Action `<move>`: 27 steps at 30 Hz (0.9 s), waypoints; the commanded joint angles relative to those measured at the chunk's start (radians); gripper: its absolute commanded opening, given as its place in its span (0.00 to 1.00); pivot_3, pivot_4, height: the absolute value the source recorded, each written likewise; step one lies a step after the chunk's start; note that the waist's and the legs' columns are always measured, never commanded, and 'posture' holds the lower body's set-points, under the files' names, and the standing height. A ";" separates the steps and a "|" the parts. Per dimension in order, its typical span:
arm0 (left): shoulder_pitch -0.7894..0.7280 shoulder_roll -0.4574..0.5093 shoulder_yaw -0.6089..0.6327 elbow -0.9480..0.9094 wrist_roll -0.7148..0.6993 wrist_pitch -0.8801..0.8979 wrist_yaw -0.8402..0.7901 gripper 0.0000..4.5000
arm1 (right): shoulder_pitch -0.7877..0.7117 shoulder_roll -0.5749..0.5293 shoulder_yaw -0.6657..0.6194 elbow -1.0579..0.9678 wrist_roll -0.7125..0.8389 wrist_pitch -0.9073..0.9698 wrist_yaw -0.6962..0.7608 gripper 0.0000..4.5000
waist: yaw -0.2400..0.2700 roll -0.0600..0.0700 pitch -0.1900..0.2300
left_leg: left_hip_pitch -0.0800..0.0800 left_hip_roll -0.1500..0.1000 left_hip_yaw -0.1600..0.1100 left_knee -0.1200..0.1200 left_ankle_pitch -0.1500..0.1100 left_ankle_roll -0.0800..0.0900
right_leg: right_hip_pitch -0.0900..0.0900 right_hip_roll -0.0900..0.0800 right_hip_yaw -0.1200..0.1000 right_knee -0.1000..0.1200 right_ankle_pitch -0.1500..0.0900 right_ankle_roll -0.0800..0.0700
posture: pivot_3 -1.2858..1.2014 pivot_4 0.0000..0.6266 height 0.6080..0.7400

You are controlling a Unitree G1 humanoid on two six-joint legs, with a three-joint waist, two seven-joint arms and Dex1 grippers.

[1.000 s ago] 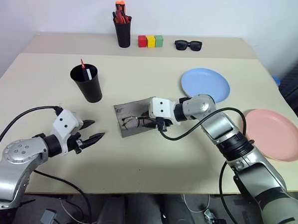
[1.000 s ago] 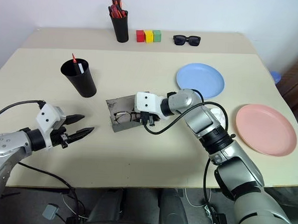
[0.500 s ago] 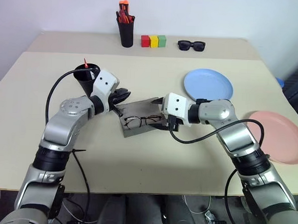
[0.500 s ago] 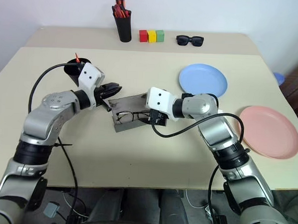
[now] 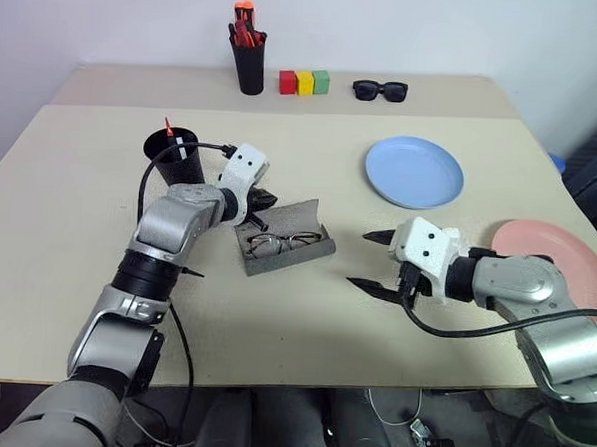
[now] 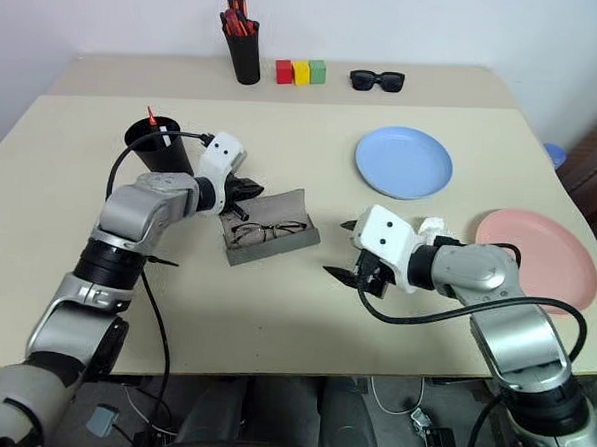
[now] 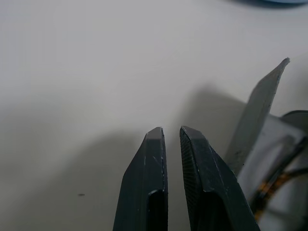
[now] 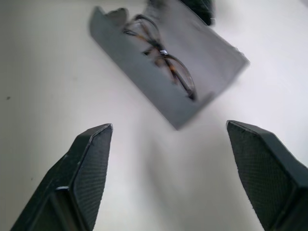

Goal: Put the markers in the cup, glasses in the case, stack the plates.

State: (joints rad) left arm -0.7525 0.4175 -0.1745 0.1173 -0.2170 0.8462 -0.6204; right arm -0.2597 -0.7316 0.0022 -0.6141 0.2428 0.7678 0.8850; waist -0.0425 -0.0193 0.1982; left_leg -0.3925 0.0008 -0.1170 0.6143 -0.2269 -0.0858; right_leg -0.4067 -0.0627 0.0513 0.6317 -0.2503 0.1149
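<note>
Two risks stood out to me from the controls. My left gripper (image 6: 248,190) sat with its fingers pressed nearly together, holding nothing that I could see, right at the raised lid of the case (image 5: 284,241). The glasses (image 5: 280,243) already lay in the open case, so I judged the lid was the next thing to deal with. If I pushed on that lid from the far side with closed fingers, the whole case could have slid across the tabletop (image 5: 273,332) rather than folded shut, since nothing braced it. A temple arm poking above the trough could also have been pinched by the lid, though I could not tell from my views whether the frame sat fully down.

My right gripper (image 5: 375,260) hung with its fingers spread wide and empty, near the case but apart from it.

Both markers (image 5: 170,134) appeared to stand in the cup (image 5: 175,155), just behind my left forearm; a careless elbow swing could have tipped it. The blue plate (image 5: 413,171) and the pink plate (image 5: 538,246) lay well apart, unstacked, and my right arm reached over the pink one, so a low sweep might have dragged it.
</note>
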 commanded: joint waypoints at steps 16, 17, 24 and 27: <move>0.277 0.205 -0.087 -0.401 -0.019 -0.110 -0.225 0.11 | -0.057 0.065 -0.053 0.183 0.028 -0.048 -0.205 0.86 | -0.002 0.000 0.000 | 0.000 0.000 0.000 0.000 0.000 0.000 | 0.001 0.000 0.000 -0.001 0.000 -0.001 | 0.52 0.24 1.00; 0.286 0.202 -0.077 -0.402 -0.017 -0.132 -0.216 0.11 | -0.081 0.063 -0.035 0.223 -0.004 -0.064 -0.230 0.86 | -0.002 0.000 0.000 | 0.000 0.000 0.000 0.000 0.000 0.000 | 0.001 0.000 0.001 -0.001 -0.001 -0.001 | 0.52 0.24 1.00; 0.323 0.131 0.058 -0.333 -0.056 -0.328 -0.170 0.11 | -0.281 0.078 0.165 0.645 -0.293 -0.309 -0.368 0.86 | 0.000 0.000 0.000 | 0.000 0.000 0.001 0.000 0.000 0.000 | 0.000 0.000 0.001 -0.001 -0.002 -0.003 | 0.52 0.24 1.00; 0.348 0.123 0.097 -0.349 -0.080 -0.357 -0.177 0.11 | -0.360 0.107 0.202 0.819 -0.351 -0.406 -0.395 0.86 | -0.001 0.001 0.000 | 0.000 0.000 0.001 -0.001 0.000 0.000 | 0.000 0.000 0.001 -0.001 0.000 -0.001 | 0.52 0.24 1.00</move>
State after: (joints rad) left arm -0.4162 0.5455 -0.1173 -0.2052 -0.2703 0.5168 -0.7956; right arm -0.5787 -0.6331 0.2031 0.1573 -0.0740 0.4232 0.5063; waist -0.0435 -0.0187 0.1981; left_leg -0.3928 0.0009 -0.1161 0.6133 -0.2269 -0.0857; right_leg -0.4072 -0.0631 0.0520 0.6309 -0.2504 0.1143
